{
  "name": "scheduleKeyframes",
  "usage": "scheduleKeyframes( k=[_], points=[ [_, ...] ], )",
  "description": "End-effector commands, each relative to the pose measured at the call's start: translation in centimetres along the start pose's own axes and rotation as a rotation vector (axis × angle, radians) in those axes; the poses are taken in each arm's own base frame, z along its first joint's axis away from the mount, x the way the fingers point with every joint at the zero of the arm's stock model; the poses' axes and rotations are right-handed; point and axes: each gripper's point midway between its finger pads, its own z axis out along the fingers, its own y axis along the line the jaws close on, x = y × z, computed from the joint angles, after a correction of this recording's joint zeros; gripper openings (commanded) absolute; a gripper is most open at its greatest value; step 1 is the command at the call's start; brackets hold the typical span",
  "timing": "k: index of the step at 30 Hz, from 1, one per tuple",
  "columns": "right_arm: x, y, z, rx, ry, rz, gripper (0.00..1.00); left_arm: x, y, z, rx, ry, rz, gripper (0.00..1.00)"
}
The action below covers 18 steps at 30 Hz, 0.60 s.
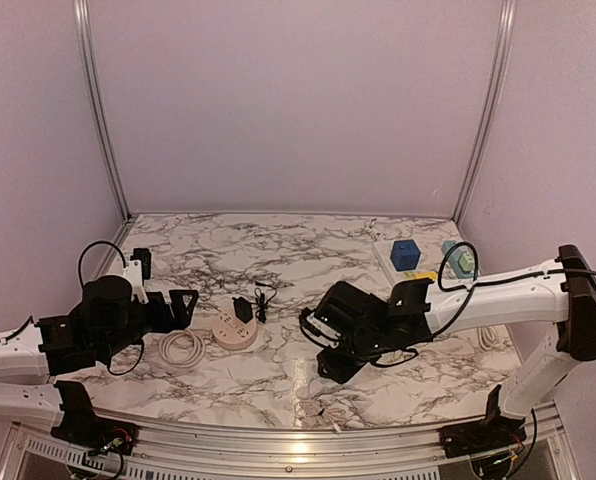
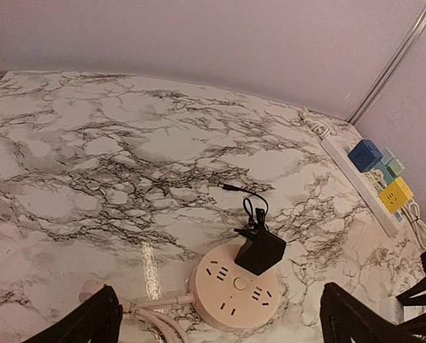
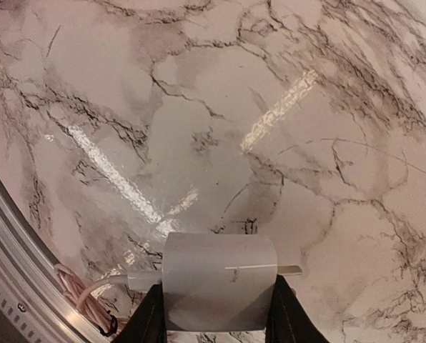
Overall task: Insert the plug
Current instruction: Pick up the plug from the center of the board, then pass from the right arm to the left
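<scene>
Plug [image 3: 220, 279], a white block, sits clamped between the fingers of the right gripper [image 3: 219, 318], close over the marble table [image 3: 199, 107]. A white cable leaves its left side. The left gripper [image 2: 220, 327] stands wide apart, holding nothing. Just ahead of it lies a round socket hub [image 2: 231, 300] with a black adapter [image 2: 259, 251] on its far edge. Far ahead to its right runs a white strip [image 2: 336, 150] carrying coloured cubes.
</scene>
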Motion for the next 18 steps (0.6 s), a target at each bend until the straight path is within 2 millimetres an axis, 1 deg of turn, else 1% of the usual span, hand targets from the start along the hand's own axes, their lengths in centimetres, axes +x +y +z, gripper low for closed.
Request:
scheduleKeyframes(
  k=[1,2,5,9,12,18],
  points=[
    [-4.4,3.1,-3.6,-0.129,-0.155,-0.086,0.06,-2.4,-2.6,-1.2,0.106,-0.034,0.079,0.99],
    [-4.5,3.8,-4.0,-0.169,-0.160,-0.098,0.05,-2.6,-3.0,-1.4,0.124,-0.036,0.090,0.99],
    [-5.0,5.1,-5.0,-0.238,-0.187,-0.134,0.03,-3.1,-4.1,-1.9,0.181,-0.042,0.133,0.99],
    [-5.4,6.3,-6.3,-0.311,-0.217,-0.177,0.03,-4.2,-5.8,-3.0,0.260,-0.068,0.188,0.99],
    [-6.0,7.3,-7.6,-0.368,-0.262,-0.215,0.02,-4.9,-7.0,-4.0,0.312,-0.088,0.242,0.99],
    [-6.7,9.2,-10.8,-0.487,-0.363,-0.316,0.02,-5.9,-9.2,-5.5,0.374,-0.103,0.387,0.99]
  ],
)
